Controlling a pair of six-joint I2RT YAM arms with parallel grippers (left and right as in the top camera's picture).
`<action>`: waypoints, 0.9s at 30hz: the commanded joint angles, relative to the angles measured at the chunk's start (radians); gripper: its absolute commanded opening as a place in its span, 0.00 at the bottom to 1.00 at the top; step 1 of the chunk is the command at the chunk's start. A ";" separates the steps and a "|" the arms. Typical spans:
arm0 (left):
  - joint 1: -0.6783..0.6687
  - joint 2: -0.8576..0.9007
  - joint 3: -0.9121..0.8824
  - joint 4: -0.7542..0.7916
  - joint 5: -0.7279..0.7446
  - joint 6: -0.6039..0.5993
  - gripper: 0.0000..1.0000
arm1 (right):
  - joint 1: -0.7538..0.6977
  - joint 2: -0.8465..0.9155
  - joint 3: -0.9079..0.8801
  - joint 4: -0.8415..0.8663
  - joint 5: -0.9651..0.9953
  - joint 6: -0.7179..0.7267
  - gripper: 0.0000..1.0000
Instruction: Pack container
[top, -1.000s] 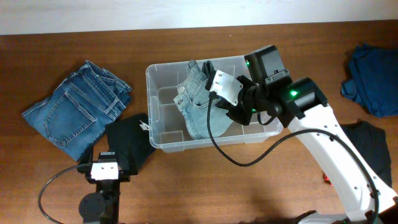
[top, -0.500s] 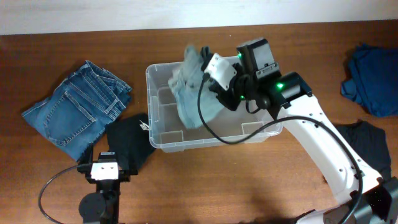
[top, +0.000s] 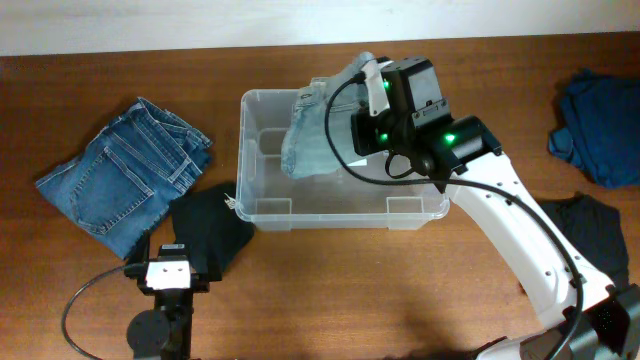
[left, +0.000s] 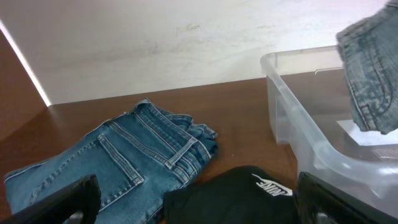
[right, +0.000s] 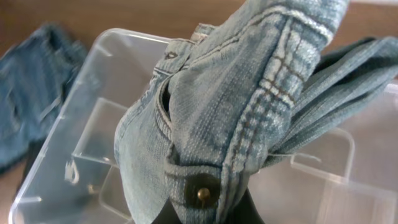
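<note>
The container is a clear plastic bin at the table's middle; its near corner shows in the left wrist view. A pair of light-blue jeans hangs over the bin's far half, bunched and lifted off the floor of the bin. My right gripper is shut on its waistband. In the right wrist view the denim fills the middle of the frame and hides the fingertips of the right gripper. My left gripper stands open low over a black garment, holding nothing.
Folded dark-blue jeans lie at the left, with the black Nike garment beside the bin's front left corner. A navy garment and another black one lie at the right. A white wall runs behind the table.
My right gripper has moved toward the far side, carrying the light-blue jeans along over the bin. The left arm has not moved.
</note>
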 joint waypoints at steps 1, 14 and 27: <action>0.004 -0.008 -0.007 0.001 0.011 0.016 1.00 | 0.005 -0.023 0.028 0.020 0.143 0.237 0.04; 0.004 -0.008 -0.007 0.001 0.011 0.016 1.00 | 0.007 -0.057 0.028 -0.017 0.044 0.135 0.04; 0.004 -0.008 -0.007 0.001 0.011 0.016 1.00 | 0.007 -0.057 0.029 0.030 -0.159 0.053 0.04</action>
